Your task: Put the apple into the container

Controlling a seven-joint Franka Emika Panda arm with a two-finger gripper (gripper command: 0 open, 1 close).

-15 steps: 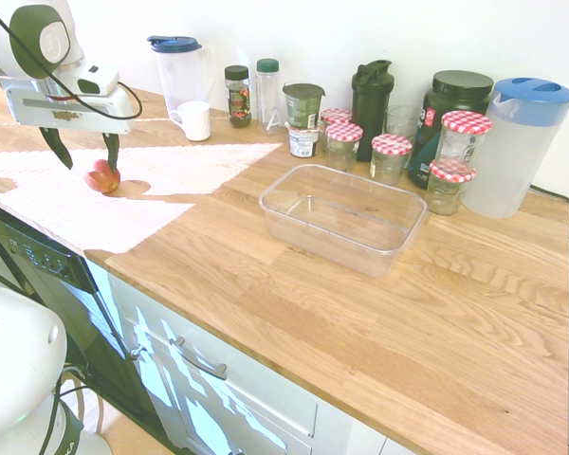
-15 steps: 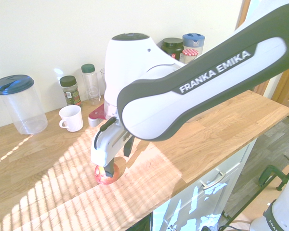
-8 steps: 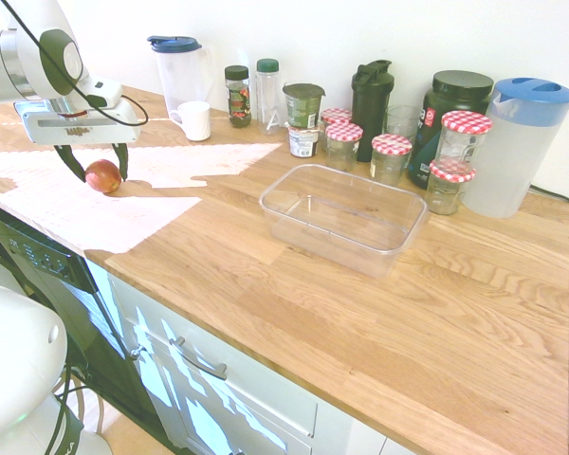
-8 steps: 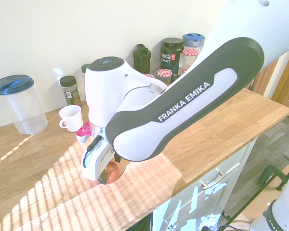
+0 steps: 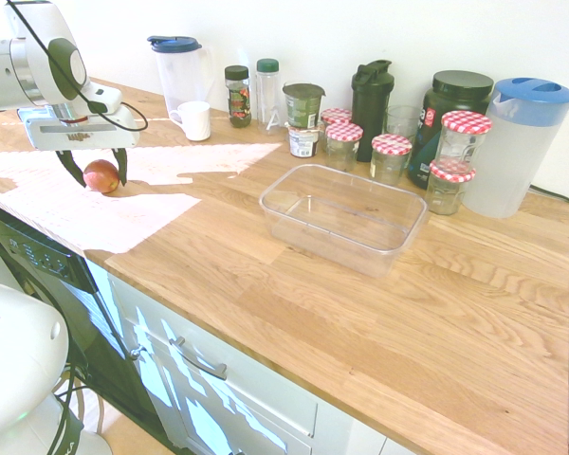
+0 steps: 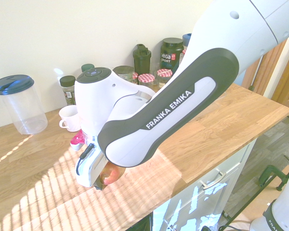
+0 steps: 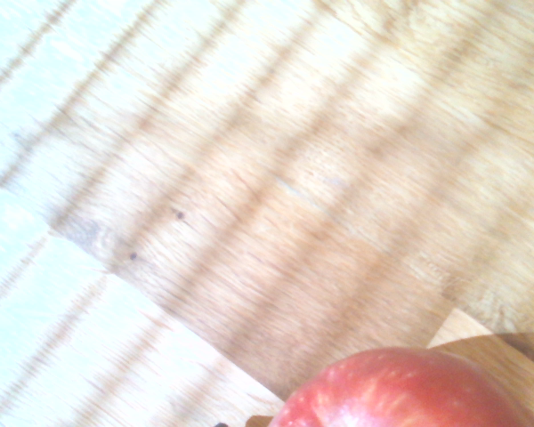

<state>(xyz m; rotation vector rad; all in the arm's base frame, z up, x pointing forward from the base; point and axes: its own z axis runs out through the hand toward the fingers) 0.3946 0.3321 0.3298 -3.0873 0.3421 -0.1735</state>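
a: where does the job stand?

b: early, i'd say; the apple (image 5: pixel 101 175) sits on the wooden counter (image 5: pixel 294 294) near its far end, in a sunlit patch, and the container (image 5: pixel 342 218) is well apart from it, with nothing in it; so nothing has been moved yet.

a: and the gripper (image 5: pixel 96 171)?

b: it points straight down with its two dark fingers spread wide, one on each side of the apple; they look apart from the skin rather than pressing on it, so it has hold of nothing; in the second exterior view the arm hides most of this, and only part of the apple (image 6: pixel 111 173) peeks out under the hand.

a: what's left, then?

b: all of it, by my reckoning; closing on the fruit, lifting it, carrying it along the counter and letting it go over the tub.

a: anything in the way?

b: the stretch of counter between apple and container is bare; the clutter is along the wall: a white mug (image 5: pixel 192 120), a pitcher with a dark blue lid (image 5: pixel 179 67), spice bottles, several jars with red checked lids (image 5: pixel 392 157), a black shaker bottle (image 5: pixel 371 98) and a big pitcher with a light blue lid (image 5: pixel 517 147); the jars stand just behind the tub, so a carry that drifts toward the wall might clip them.
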